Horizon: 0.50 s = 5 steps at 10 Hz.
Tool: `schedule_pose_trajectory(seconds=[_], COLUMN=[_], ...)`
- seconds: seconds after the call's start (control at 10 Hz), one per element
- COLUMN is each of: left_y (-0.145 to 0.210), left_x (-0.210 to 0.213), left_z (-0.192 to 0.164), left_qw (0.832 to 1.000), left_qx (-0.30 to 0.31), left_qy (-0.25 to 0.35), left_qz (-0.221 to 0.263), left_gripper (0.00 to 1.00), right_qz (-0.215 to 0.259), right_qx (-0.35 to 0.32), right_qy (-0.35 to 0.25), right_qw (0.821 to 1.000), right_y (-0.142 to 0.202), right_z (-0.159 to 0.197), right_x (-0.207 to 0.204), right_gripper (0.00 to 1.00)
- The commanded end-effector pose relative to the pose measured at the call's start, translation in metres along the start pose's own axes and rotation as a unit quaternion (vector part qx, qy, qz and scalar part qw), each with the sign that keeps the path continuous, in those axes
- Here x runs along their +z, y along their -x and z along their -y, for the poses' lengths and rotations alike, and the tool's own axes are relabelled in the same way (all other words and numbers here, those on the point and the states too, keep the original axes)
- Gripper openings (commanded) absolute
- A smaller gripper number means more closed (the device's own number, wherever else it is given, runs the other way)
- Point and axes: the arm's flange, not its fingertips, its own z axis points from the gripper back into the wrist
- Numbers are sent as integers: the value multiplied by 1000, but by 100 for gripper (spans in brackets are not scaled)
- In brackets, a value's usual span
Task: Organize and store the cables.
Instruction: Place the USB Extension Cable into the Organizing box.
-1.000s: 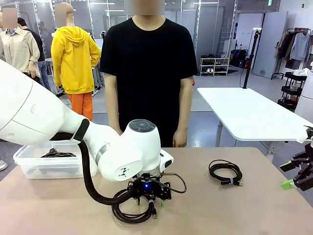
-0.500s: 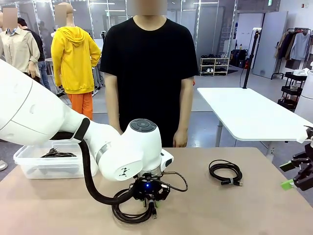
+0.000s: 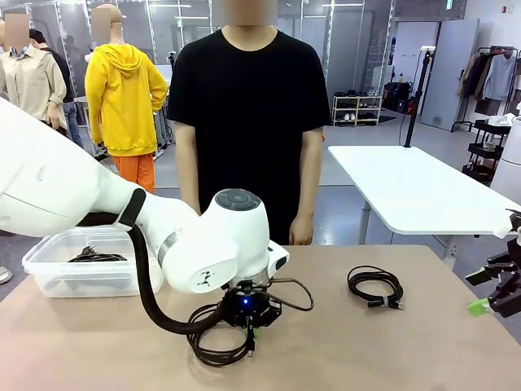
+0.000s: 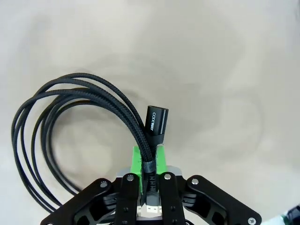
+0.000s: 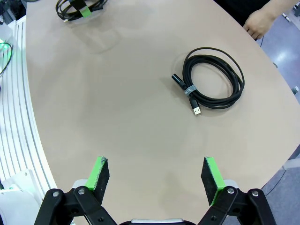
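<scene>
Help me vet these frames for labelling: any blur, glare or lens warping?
Front view: even overhead light, sharp, no glare on the table. Left wrist view: braided cable and its plug print crisp above the fingers, tabletop pale with faint shadows. Right wrist view: wide-angle lens bows the table edge; the coiled cable is sharp.

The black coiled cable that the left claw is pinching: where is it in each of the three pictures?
Front view: the cable sits low, just left of centre, under the left claw.
Left wrist view: its loops spread left and the bundle runs down into the shut claw at bottom middle.
Right wrist view: small, in the top left corner, far across the table.
Shared landmark: the tan table beneath it.
</scene>
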Motion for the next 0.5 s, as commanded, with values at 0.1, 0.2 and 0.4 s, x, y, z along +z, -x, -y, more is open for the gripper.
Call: schedule_pose_trajectory(seconds=[0.1, 0.2, 0.4], left_y=[12, 17, 22], left_x=[90, 119, 152], left_z=[-13, -23, -46], left_qw=[998, 996, 991], left_qx=[-54, -84, -118], left_qy=[-8, -22, -34], left_qz=[12, 26, 49], left_gripper=[0, 0, 0], right_qz=[8, 8, 8], right_qx=[-3, -3, -3], right_qy=[-1, -1, -1], right_qw=[1000, 1000, 1000], right_y=[-2, -2, -2], right_z=[2, 2, 2], right_x=[0, 0, 0], right_gripper=[100, 100, 100])
